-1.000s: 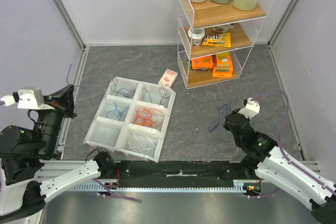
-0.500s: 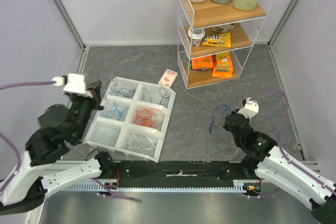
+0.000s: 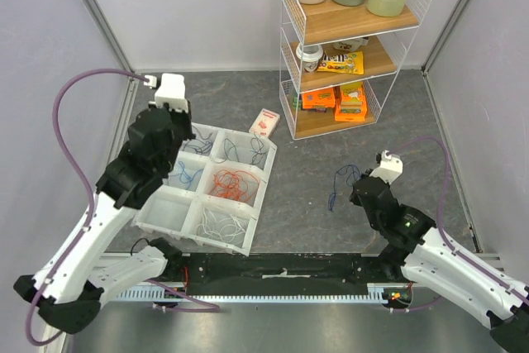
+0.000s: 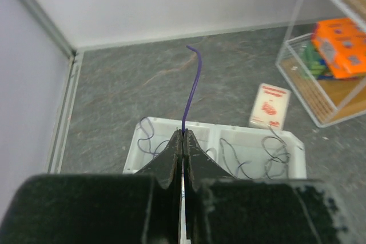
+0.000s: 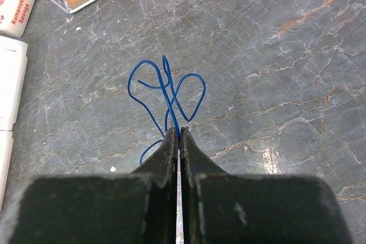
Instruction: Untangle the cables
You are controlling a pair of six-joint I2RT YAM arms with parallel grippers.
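My left gripper is shut on a thin purple cable that sticks up past its tips, above the far left compartment of the white sorting tray. In the top view the left gripper hangs over the tray, which holds dark, blue, red and white cables in separate compartments. My right gripper is shut on a blue cable whose loops hang above the grey floor; it also shows in the top view, with the right gripper beside it.
A wire shelf with bottles, a cup and snack packs stands at the back right. A small white and red box lies between the tray and the shelf. Grey walls close in both sides.
The left arm has swung from the far left wall up and right, over the tray's far left corner. The right gripper and blue cable have shifted only slightly.
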